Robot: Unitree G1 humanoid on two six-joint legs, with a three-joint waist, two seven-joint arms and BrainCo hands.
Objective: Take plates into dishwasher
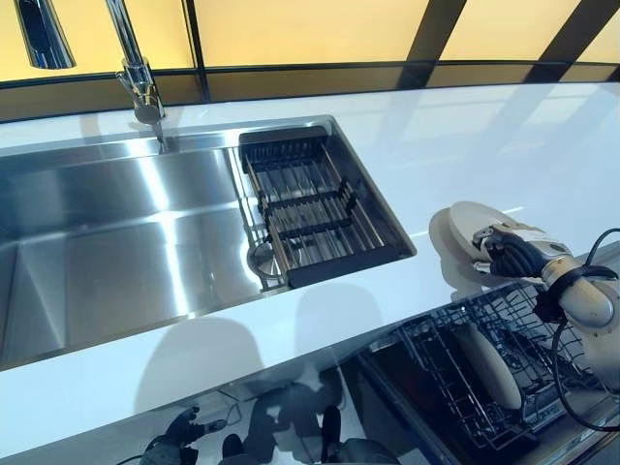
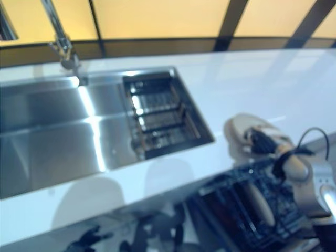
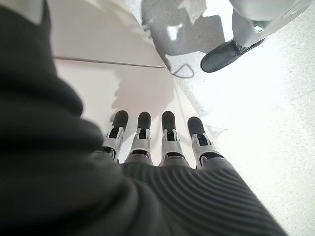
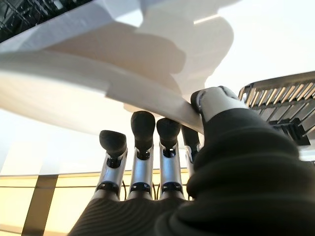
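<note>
At the right of the frame the right hand (image 1: 511, 254) pinches a cream plate (image 1: 463, 231) between thumb and fingers, at the edge of the white counter (image 1: 465, 145) above the open dishwasher rack (image 1: 455, 363). Another plate (image 1: 489, 365) stands in this rack. The left hand (image 3: 157, 142) hangs low, its fingers straight, holding nothing.

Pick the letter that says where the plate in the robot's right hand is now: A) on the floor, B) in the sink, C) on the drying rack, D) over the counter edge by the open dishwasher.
D: the right hand pinches the plate over the counter edge, above the dishwasher rack.
</note>
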